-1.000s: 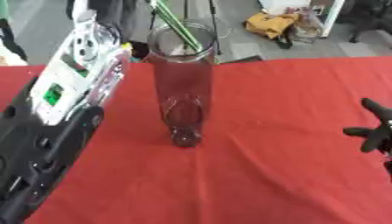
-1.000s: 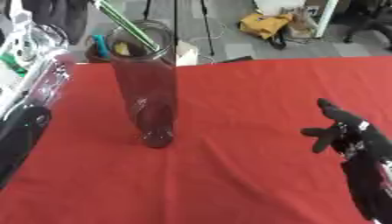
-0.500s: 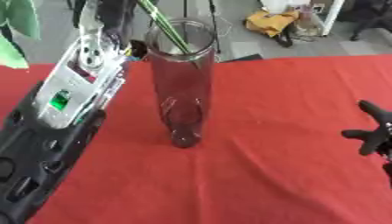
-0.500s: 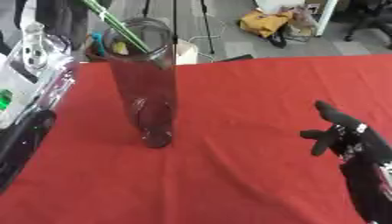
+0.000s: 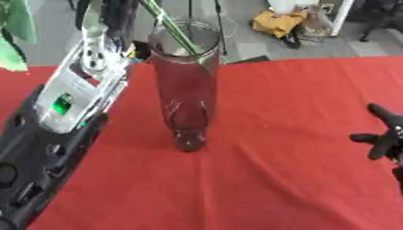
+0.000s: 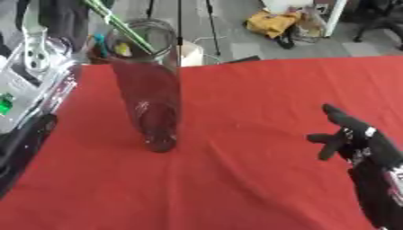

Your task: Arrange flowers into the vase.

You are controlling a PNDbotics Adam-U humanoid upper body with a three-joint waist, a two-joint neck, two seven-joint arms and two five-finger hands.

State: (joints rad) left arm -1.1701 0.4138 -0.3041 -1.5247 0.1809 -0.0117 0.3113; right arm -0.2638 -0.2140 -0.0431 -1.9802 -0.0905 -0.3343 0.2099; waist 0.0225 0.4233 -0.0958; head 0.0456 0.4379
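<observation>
left arm shifted | green stem (image 5: 175,38) in clear vase (image 5: 185,90) | right hand (image 6: 355,138) open, empty

The green flower stem (image 5: 175,35) runs out past the top edge above the vase (image 5: 186,85), so its bloom cannot be seen; a green leaf (image 5: 15,33) is cut off at the upper left corner. The left arm (image 5: 49,139) rises to the top edge, and its hand is only partly visible; the right hand (image 6: 355,139) shows fully only in the right eye view, the left eye view clipping it at the edge.
</observation>
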